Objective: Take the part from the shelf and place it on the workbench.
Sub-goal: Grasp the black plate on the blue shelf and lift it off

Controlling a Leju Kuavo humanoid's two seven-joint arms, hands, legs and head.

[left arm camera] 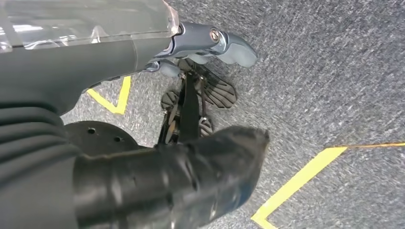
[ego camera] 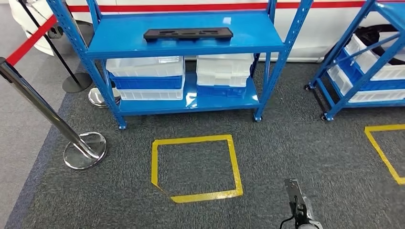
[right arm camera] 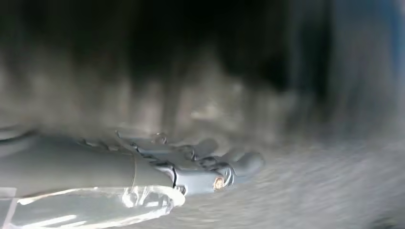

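Observation:
The part (ego camera: 188, 34) is a long flat black piece with cut-outs. It lies across the upper level of the blue shelf (ego camera: 267, 40) straight ahead. My right hand (ego camera: 298, 204) pokes in low at the front edge of the head view, far short of the shelf, with nothing in it. In the blurred right wrist view the right hand (right arm camera: 200, 167) has its fingers stretched out over the carpet. My left hand (left arm camera: 205, 71) hangs over the grey carpet, thumb and dark fingers apart and holding nothing.
Stacked white and blue bins (ego camera: 148, 76) fill the shelf's lower level. A second blue shelf (ego camera: 367, 67) with bins stands at the right. Two chrome posts (ego camera: 83, 148) with a red belt (ego camera: 28, 43) stand at the left. Yellow tape squares (ego camera: 196, 167) mark the carpet.

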